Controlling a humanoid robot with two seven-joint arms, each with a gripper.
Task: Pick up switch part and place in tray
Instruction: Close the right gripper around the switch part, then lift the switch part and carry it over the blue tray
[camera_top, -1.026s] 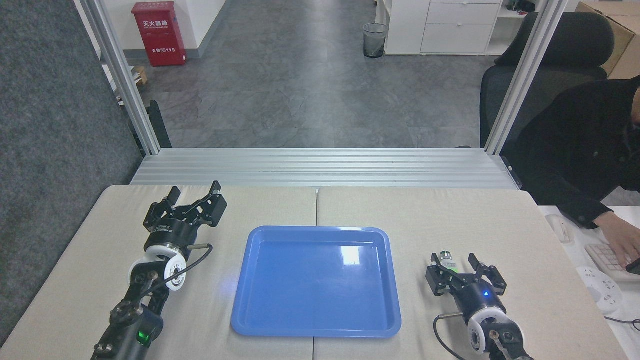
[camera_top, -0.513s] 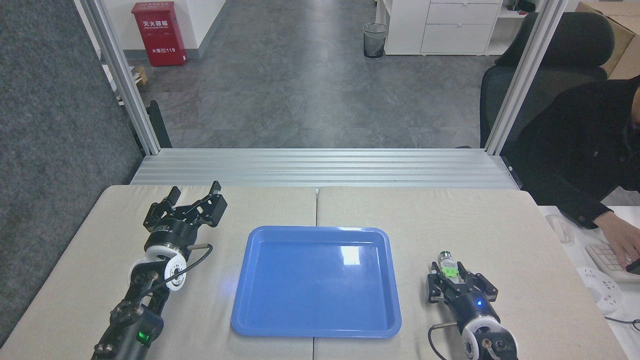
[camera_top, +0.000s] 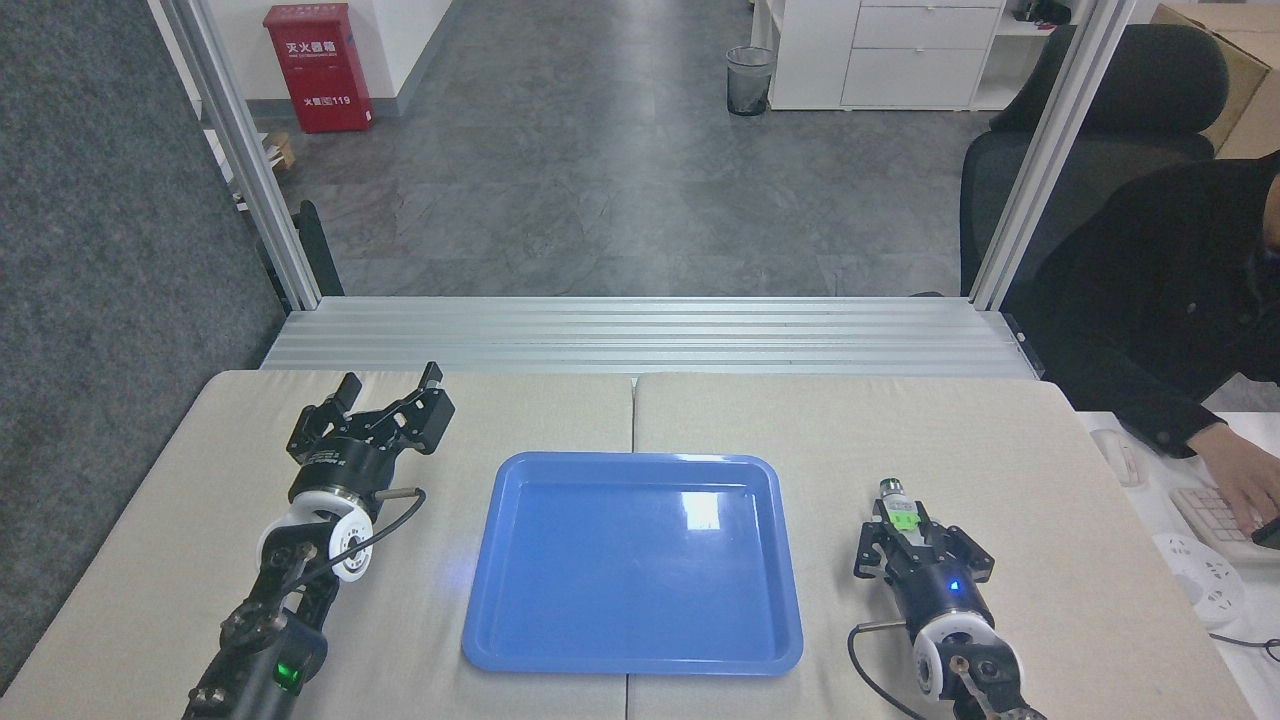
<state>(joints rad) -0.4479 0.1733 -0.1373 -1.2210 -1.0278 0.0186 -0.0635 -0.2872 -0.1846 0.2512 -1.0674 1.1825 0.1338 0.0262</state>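
1. Step in hand, by judgement: the grasp. Right gripper (camera_top: 905, 530) closed around the switch part (camera_top: 898, 505), fingers pinching its body near the green clip, dark cylindrical end poking out past the fingertips toward the far side of the table.
2. Switch part located on the right half of the padded table (camera_top: 900, 420), just to the right of the tray (camera_top: 520, 640), not touching it; whether resting on the pad or already lifted clear cannot be told from the head view.
3. Tray flat at the centre of the table, glossy blue, nothing lying in it; placing not yet done.
4. Left gripper (camera_top: 385, 385) spread open and holding nothing, poised over the left half of the table, well apart from the tray's left rim; no apparent role in this step.
5. Next move, as a judgement: lift straight up enough to clear the raised rim, carry leftward over the tray, lower near the middle, then release.
6. Risk to watch: small part gripped off-centre, likely to pivot or slip between the fingers during the carry; gentle motion advisable.
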